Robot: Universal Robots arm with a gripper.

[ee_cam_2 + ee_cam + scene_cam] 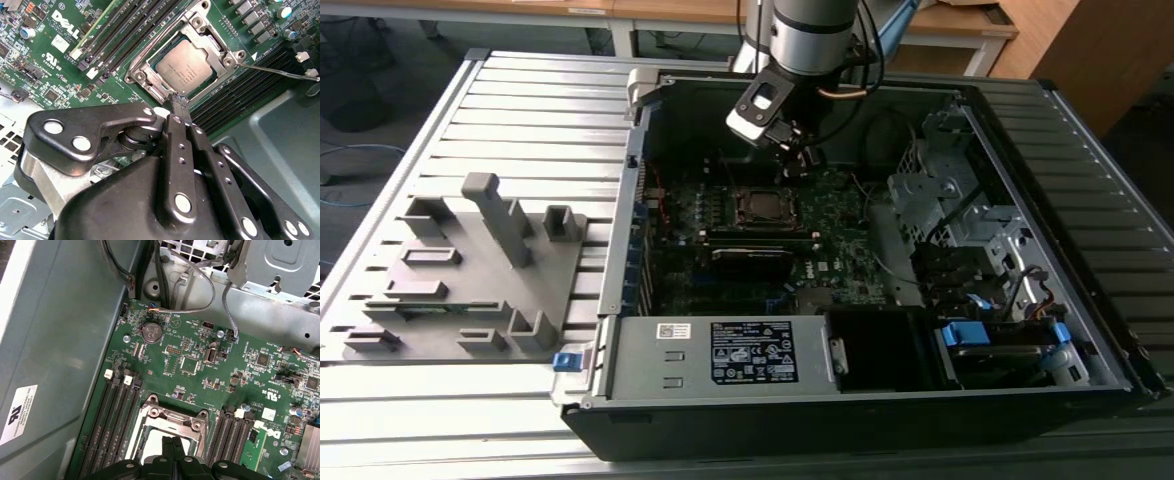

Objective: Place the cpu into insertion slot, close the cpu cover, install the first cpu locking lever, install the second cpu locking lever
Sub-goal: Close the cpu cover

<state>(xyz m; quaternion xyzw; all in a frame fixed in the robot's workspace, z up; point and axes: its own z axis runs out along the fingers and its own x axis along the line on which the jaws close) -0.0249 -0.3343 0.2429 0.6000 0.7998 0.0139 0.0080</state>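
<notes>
The cpu [187, 67], a silvery-grey square, lies in the insertion slot [761, 205] on the green motherboard. The cpu cover [220, 47], a silvery frame, lies flat around it. A thin metal locking lever [280, 69] sticks out sideways from one corner of the socket. My gripper [179, 100] is shut with nothing between its black fingers, its tips just above the socket's edge. The first wrist view shows the gripper [173, 442] over the cover frame [172, 417]. In the exterior view the gripper [798, 155] hangs inside the open computer case, just behind the socket.
Long black memory slots [125, 30] flank the socket. Grey case walls [60, 340], cables [200, 295] and a metal drive cage [947, 190] surround the board. A power supply [720, 350] sits at the case front. A grey parts fixture [467, 270] stands at the exterior view's left.
</notes>
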